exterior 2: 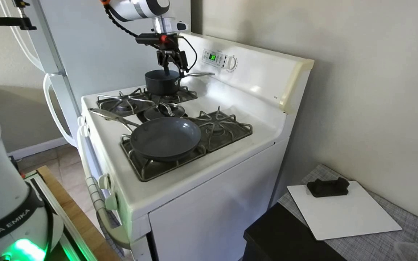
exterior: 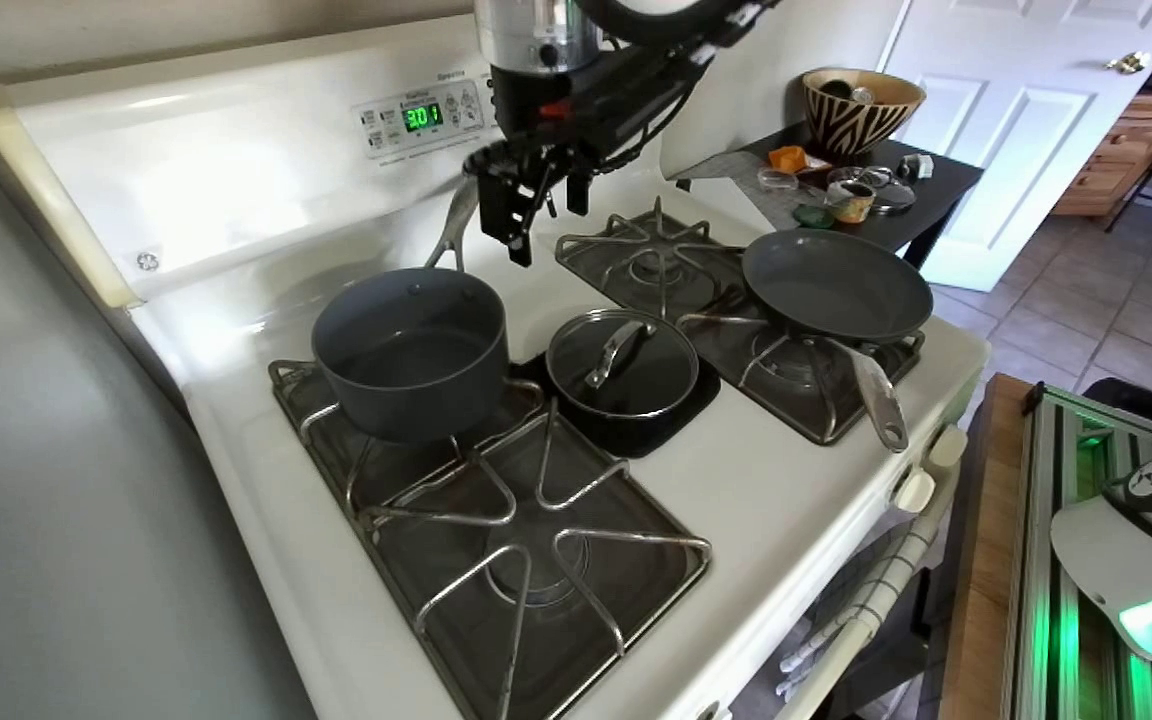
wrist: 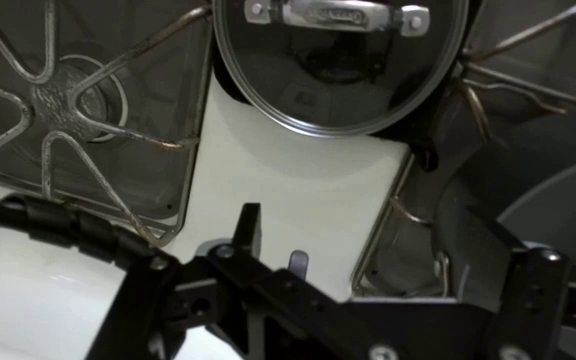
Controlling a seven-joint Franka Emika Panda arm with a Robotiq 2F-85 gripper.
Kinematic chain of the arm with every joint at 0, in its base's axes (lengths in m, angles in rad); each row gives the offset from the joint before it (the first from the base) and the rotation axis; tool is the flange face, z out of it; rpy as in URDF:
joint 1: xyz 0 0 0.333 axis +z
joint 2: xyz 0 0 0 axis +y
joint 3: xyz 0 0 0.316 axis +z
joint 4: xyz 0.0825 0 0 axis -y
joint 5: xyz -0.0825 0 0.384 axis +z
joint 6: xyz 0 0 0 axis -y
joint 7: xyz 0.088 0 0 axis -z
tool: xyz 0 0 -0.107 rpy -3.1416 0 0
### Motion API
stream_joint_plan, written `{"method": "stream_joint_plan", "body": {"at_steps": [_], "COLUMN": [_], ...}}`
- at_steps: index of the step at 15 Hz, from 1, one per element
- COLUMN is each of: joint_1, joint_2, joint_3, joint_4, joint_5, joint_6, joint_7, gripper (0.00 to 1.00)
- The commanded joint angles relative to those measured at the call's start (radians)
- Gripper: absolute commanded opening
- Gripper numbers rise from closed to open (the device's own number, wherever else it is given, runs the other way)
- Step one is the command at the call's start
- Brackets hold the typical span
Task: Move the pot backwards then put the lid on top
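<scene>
The pot is deep, round and dark grey. It stands uncovered on the back burner by the fridge, its handle toward the back panel. It also shows in an exterior view and partly at the right of the wrist view. The lid has a silvery rim and lies on a black square thing mid-stove, handle up; it also shows in the wrist view. My gripper is open and empty, pointing down beside the pot handle. In the wrist view its body covers most of that handle.
A flat shallow pan sits on the front burner on the far side of the lid. A bare front grate lies in front of the pot. The stove's back panel rises behind. The fridge stands beside the stove.
</scene>
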Motion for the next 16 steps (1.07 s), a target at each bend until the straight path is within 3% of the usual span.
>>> {"method": "stream_joint_plan", "body": {"at_steps": [1,2,7,16], "joint_1": [-0.03,-0.023,-0.033,-0.097], "joint_2": [-0.083,-0.026,-0.055,-0.101], "joint_3": [0.025,0.023,0.029,0.086], "joint_4": [-0.168,-0.07,-0.128,-0.282], "joint_5": [-0.054,-0.03,-0.048,0.04], "joint_6": [0.101,0.041,0.076,0.236], "joint_7": [-0.157,-0.084,-0.143,-0.711], "gripper": [1.0,1.0,1.0,1.0]}}
